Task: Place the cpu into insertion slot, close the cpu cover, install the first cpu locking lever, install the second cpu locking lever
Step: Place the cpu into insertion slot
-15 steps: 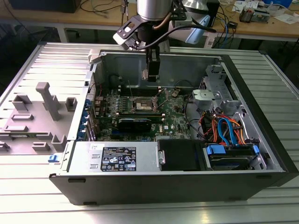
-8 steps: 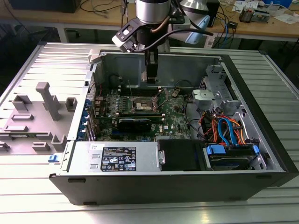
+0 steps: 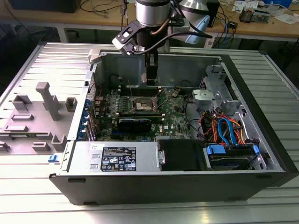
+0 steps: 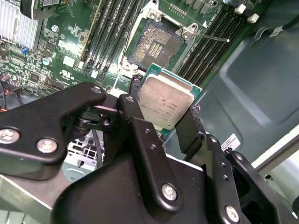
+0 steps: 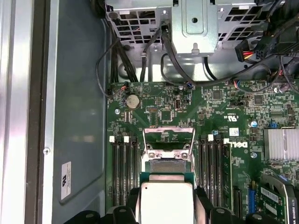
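Observation:
My gripper (image 4: 165, 99) is shut on the cpu (image 4: 164, 103), a small square chip with a silver-grey top, gripped by two opposite edges between the black fingers (image 4: 135, 116). The cpu (image 5: 167, 201) hangs tilted a little above the green motherboard (image 5: 219, 107), just short of the insertion slot (image 5: 168, 165). The slot (image 4: 155, 44) is open, with its dark contact field bare. The cpu cover (image 5: 168, 129) stands swung up at the slot's far side. A thin wire locking lever (image 4: 210, 37) sticks out unlatched beside the slot. In the exterior view the gripper (image 3: 151, 78) hovers over the slot (image 3: 142, 105) inside the case.
Black memory slots (image 5: 122, 172) flank the socket on both sides. A metal drive cage (image 5: 191, 28) with black cables stands beyond the board. A finned heatsink (image 5: 281, 143) is off to one side. The power supply (image 3: 117, 157) and blue and orange cables (image 3: 224, 128) fill the case's near side.

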`<state>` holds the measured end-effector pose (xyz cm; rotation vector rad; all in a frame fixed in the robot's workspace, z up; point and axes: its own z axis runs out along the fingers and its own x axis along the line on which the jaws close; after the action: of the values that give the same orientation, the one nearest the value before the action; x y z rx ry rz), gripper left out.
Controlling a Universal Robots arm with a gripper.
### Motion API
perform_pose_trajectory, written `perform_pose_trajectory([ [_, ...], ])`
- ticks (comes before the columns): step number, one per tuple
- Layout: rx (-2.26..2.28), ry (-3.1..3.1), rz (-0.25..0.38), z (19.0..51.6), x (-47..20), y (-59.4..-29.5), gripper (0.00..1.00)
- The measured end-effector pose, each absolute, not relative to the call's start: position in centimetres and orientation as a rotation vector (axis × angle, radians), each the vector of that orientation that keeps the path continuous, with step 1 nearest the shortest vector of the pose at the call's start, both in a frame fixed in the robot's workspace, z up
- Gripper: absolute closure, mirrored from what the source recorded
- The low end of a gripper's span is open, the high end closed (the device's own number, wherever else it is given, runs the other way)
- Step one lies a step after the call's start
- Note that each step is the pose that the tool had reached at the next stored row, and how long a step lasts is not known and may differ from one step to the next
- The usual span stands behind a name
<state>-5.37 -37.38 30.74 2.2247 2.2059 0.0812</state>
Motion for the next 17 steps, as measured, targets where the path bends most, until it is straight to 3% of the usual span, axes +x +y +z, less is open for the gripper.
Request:
perform_pose_trajectory([
  [17,2.224,2.209,0.085,27.4,-5.4,-37.6,0.46],
])
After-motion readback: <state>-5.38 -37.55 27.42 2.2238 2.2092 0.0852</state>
